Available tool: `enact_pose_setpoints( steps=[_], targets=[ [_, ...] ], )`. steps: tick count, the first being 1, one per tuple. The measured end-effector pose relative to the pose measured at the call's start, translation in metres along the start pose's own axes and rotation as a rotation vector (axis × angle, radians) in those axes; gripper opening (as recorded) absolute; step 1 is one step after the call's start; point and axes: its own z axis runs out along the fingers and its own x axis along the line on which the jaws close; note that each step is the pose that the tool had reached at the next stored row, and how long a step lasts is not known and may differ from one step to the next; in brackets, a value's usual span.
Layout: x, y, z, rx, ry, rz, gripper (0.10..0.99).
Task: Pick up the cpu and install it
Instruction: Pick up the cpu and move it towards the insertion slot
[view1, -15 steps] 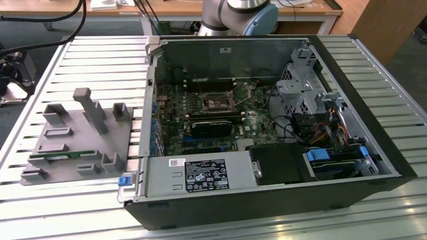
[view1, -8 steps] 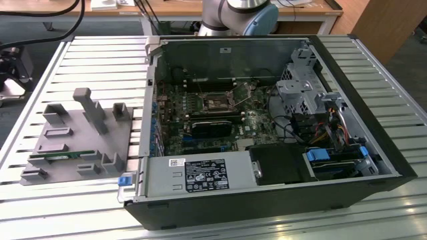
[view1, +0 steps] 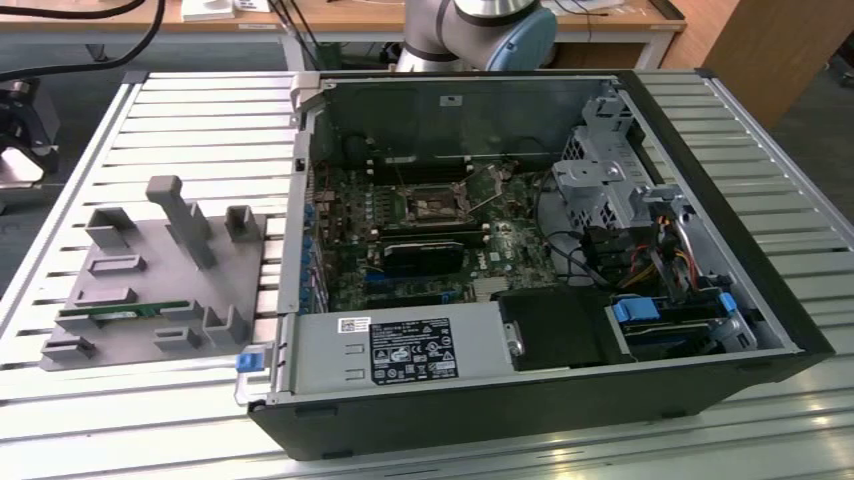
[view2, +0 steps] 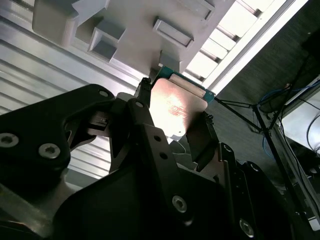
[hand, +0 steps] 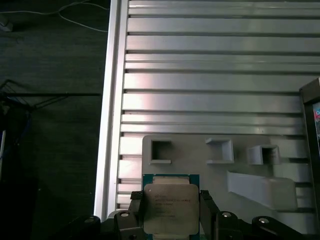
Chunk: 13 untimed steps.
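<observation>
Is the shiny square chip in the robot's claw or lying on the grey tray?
In the claw. In both wrist views the cpu sits between the gripper's black fingers, with the grey tray behind it.

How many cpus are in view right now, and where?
1. The cpu sits clamped between the gripper's fingers in both wrist views, with the grey tray behind it. Whether another lies in the computer case's socket is too small to tell.

Upright fixture posts (view1: 180, 215) beside open case (view1: 747, 330)
</observation>
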Motion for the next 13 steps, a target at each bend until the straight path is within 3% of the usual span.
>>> enact_pose_setpoints(
  steps=[8,13],
  targets=[
    [0.0003,0.003,-0.0137,-0.006,0.0,0.0,0.537],
    [0.0005,0.0062,-0.0278,-0.006,0.0001,0.0,0.537]
  ],
)
